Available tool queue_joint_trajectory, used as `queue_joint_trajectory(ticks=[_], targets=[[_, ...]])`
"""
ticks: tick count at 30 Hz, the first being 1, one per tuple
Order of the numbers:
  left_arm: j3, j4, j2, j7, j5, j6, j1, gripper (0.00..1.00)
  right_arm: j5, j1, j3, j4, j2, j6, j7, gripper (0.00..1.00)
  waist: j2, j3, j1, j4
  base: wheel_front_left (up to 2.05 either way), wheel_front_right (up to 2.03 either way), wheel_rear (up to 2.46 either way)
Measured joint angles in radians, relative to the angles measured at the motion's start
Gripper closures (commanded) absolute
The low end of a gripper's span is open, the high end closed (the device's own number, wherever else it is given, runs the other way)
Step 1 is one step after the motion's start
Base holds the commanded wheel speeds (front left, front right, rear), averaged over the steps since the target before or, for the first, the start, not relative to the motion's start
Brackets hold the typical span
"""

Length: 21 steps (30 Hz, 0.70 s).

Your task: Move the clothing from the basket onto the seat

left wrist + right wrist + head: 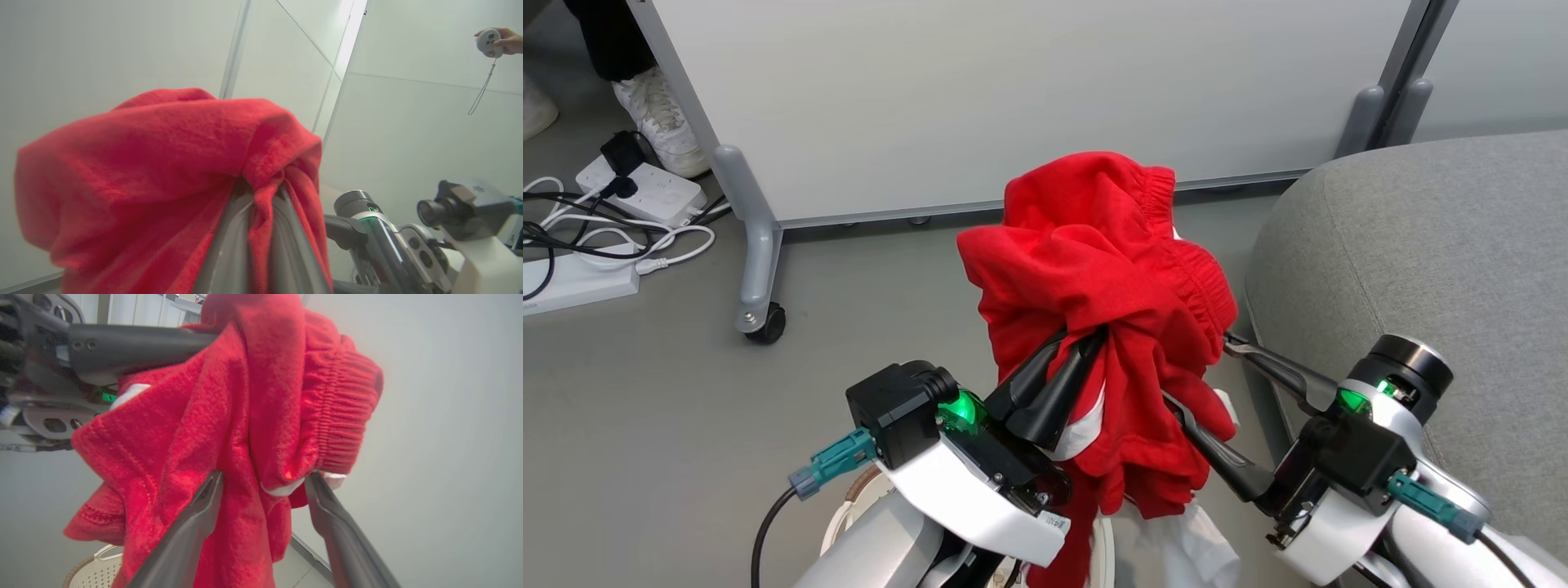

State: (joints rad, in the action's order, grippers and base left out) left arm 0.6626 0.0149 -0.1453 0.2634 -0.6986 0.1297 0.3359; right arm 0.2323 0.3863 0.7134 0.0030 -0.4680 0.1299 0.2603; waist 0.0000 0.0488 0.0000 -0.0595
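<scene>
The clothing (1094, 269) is a bright red bundle with a gathered waistband and white parts, lifted above the floor. My left gripper (1082, 339) is shut on the clothing (163, 163), its two fingers pressed together on a red fold. My right gripper (1197, 371) is open, its fingers spread on either side of the bundle's lower right, and red fabric (245, 416) hangs between them. Under my arms the cream rim of the basket (837, 523) peeks out, and its perforated corner (94, 571) shows below the cloth. At the right lies the seat (1421, 245), a grey cushion beside the bundle.
A pale grey partition panel (1013, 98) on a wheeled foot (760, 318) stands behind the bundle. Power strips and cables (605, 220) lie on the floor at the left, near a person's white shoe (658, 122). A hand holds a small remote (490, 41).
</scene>
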Motion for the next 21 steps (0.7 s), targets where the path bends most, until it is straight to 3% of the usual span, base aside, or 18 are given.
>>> queue_joint_trajectory(ticks=[21], targets=[[0.152, 0.025, -0.030, 0.000, -0.053, 0.000, 0.060, 1.00, -0.057, 0.116, 0.178, 0.105, 0.006, 0.000, 0.000, 0.00, 0.0000, -0.006, 0.0000, 0.019, 0.00, 0.00, 0.00]])
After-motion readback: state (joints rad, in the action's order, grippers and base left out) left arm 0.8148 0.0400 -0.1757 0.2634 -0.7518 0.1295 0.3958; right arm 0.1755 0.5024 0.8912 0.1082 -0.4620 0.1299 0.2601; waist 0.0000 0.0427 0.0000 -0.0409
